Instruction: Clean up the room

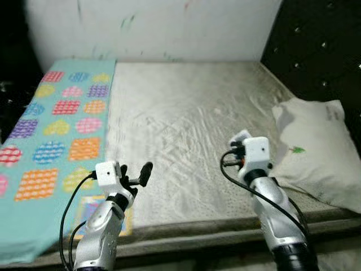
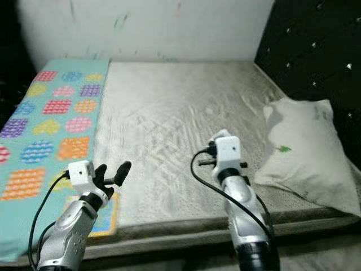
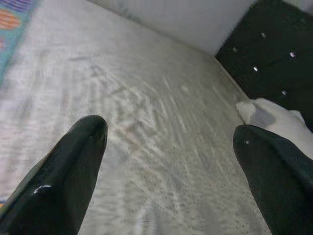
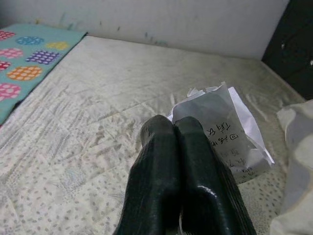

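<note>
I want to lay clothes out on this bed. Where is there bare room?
The bare stretch of mattress between the patterned blanket and the pillow, up to the wall. It is crowded near the pillow, where the right gripper holds crumpled paper.

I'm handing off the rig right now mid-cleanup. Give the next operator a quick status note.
Right gripper: shut on a crumpled white printed paper, held above the beige mattress.
Left gripper: open, empty, hovering over the mattress near the turquoise patterned blanket.
White pillow lies by the black tufted headboard.
Done: paper picked up.
Left: bin the paper; no bin in sight yet. Probably straighten the blanket and pillow.
</note>
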